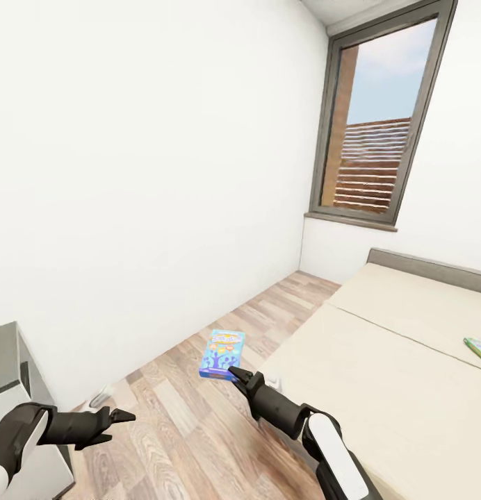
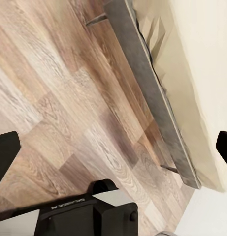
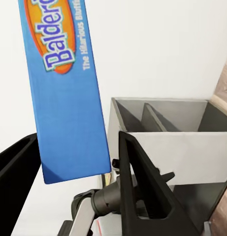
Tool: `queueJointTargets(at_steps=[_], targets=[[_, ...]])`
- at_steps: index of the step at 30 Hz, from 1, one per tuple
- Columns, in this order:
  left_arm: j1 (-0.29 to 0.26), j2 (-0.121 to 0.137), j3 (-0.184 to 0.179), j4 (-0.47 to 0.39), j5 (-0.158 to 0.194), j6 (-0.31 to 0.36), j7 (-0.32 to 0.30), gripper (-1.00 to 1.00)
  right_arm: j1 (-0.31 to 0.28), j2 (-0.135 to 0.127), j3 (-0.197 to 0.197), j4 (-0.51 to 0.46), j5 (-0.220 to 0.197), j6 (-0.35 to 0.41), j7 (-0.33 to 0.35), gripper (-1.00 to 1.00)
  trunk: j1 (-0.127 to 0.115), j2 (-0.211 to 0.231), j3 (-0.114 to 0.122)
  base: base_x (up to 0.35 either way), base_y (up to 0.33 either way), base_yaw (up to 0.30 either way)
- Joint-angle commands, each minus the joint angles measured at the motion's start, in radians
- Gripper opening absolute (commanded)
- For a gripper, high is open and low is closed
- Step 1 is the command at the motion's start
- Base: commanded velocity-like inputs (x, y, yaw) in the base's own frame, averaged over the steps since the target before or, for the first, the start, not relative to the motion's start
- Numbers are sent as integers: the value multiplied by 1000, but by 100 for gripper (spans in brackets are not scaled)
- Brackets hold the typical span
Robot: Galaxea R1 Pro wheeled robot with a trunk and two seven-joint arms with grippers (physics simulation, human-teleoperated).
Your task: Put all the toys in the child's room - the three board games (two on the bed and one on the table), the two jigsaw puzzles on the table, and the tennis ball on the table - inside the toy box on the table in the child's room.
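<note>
A blue board game box (image 1: 222, 354) lettered "Balderdash" (image 3: 64, 88) hangs over the wood floor beside the bed (image 1: 379, 375), with my right gripper (image 1: 238, 376) shut on its lower edge. In the right wrist view the box stands upright between the two black fingers (image 3: 143, 187). A second board game (image 1: 479, 348), green-edged, lies flat on the beige mattress at the far right. My left gripper (image 1: 124, 417) hovers low at the left over the floor, and its fingers (image 2: 5, 155) are spread wide with nothing between them.
A grey cabinet (image 1: 7, 364) stands at the left edge and appears as an open grey unit (image 3: 162, 128) behind the held box. The bed's grey frame (image 2: 152, 88) borders a strip of wood floor (image 1: 199, 423). A white wall and a tall window (image 1: 379, 125) lie ahead.
</note>
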Motion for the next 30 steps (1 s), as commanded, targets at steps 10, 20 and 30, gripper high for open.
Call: queueJointTargets(at_steps=[10, 20, 30], targets=[[-1, -1, 4, 0, -11, 7, -4, 100, -1, 0, -1, -1, 1, 3, 3, -100, -38, 70, 31, 0, 0, 25], [-1, -2, 4, 0, -9, 7, 17, 100, -1, 0, 0, 0, 2, 3, 3, -100, -77, 140, 62, 0, 0, 0], [-1, -2, 4, 0, -9, 7, 19, 100, 0, 0, -1, -7, 1, 2, 3, -100, -115, 210, 94, 0, 0, 18]])
